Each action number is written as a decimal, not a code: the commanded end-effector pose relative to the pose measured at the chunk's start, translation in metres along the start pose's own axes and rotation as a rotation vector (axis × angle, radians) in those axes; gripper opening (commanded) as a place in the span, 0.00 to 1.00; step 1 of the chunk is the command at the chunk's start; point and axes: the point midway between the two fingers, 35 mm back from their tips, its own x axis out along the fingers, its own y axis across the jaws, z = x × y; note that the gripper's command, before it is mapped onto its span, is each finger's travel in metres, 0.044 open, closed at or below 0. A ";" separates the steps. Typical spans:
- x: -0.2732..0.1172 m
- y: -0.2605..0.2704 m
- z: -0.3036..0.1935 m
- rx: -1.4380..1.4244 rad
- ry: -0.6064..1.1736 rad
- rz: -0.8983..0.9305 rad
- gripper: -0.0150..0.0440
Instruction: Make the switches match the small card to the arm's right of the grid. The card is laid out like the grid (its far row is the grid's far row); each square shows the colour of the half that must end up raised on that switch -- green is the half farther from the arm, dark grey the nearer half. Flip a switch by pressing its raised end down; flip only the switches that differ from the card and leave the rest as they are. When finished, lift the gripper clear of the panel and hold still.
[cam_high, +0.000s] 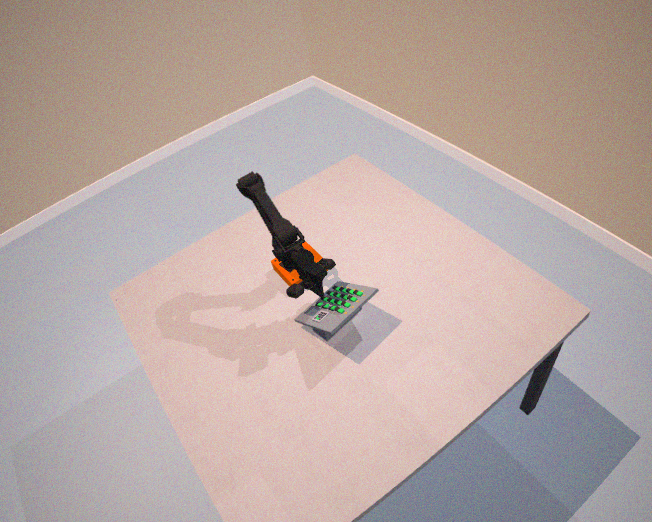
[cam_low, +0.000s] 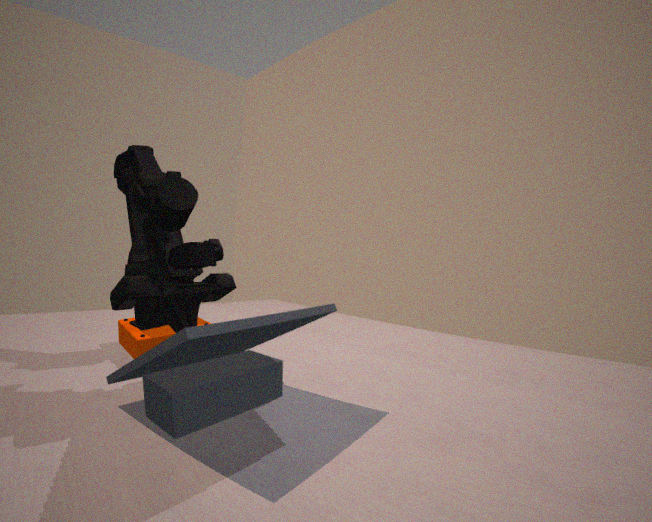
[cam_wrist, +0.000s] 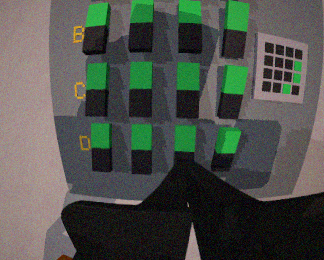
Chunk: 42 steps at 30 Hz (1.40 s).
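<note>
The tilted grey switch panel (cam_high: 333, 324) (cam_low: 244, 330) (cam_wrist: 64, 105) shows rows B, C and D in the wrist view; its farthest row is almost wholly cut off. The card (cam_high: 320, 315) (cam_wrist: 259, 75) has an all-dark far row, green at the right end of its two middle rows, and green third from left in its near row. My gripper (cam_high: 322, 297) (cam_wrist: 183, 164) is shut and empty. Its tips cover part of the near dark half of row D's third switch (cam_wrist: 185, 138); contact is unclear. Row D's fourth switch (cam_wrist: 229, 140) leans differently from the three to its left.
The panel rests on a dark block (cam_low: 217, 391) on the pale table (cam_high: 435, 304) (cam_low: 489, 424). The arm's orange base (cam_high: 286, 271) (cam_low: 144, 337) stands close behind the panel's near edge. Arm shadows fall across the table and panel.
</note>
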 end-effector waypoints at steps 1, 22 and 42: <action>0.002 0.000 -0.001 0.005 0.003 -0.001 0.25; -0.053 -0.001 0.003 0.004 0.027 0.000 0.25; -0.034 -0.030 0.021 0.003 0.049 -0.003 0.25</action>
